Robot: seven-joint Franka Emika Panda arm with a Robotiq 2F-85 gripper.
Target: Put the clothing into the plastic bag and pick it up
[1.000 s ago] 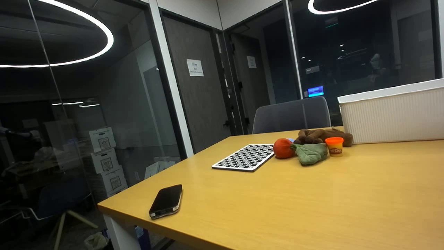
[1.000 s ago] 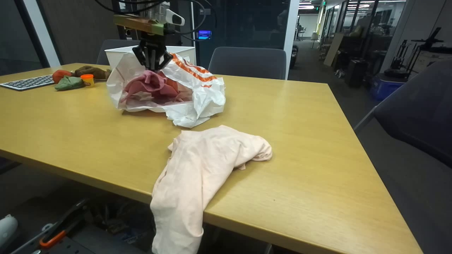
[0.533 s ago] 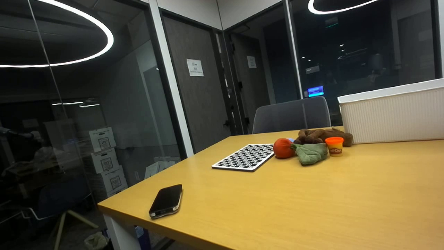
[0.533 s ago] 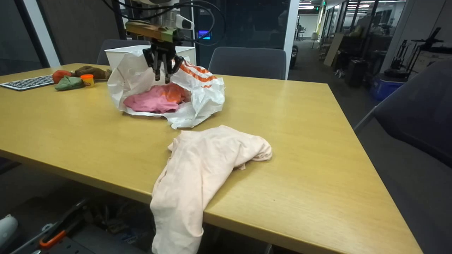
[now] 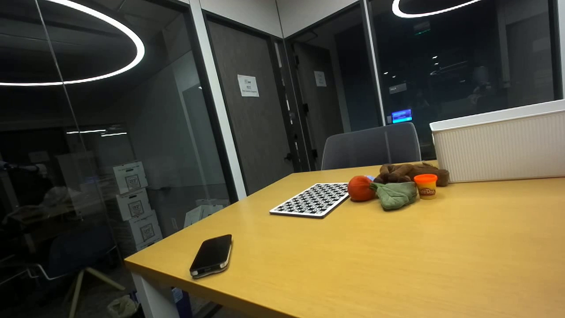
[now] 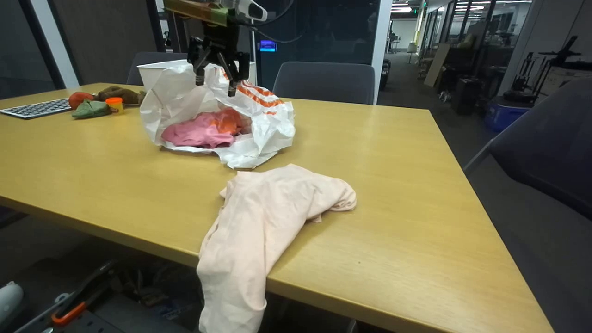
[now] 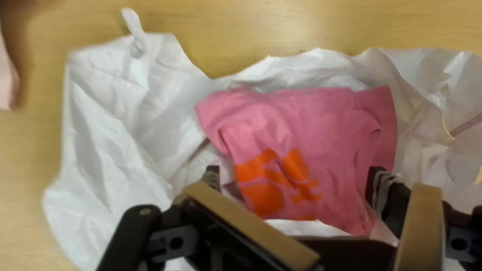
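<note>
Pink clothing with an orange print (image 6: 199, 132) lies crumpled inside the mouth of the white plastic bag (image 6: 273, 127). The bag is spread on the table with its opening facing that exterior view. A pale pink piece of clothing (image 6: 268, 208) lies in front of the bag and hangs over the table edge; a corner of this pale clothing (image 7: 4, 82) shows in the wrist view. Above the bag's opening my gripper (image 6: 216, 87) stands wide open, holding nothing. In the wrist view the pink clothing (image 7: 308, 120) appears below and between the spread fingertips, apart from them.
A white ribbed box (image 5: 499, 148) stands behind the bag. Beside it sit an orange-lidded tub (image 5: 425, 186), a brown plush (image 5: 410, 172), a red and a green soft toy (image 5: 397, 195), and a checkered board (image 5: 313, 200). A phone (image 5: 212, 256) lies near a table corner.
The gripper has let go of the pink clothing, opened wide and moved up and slightly right in an exterior view. The pink clothing has settled flatter in the bag.
</note>
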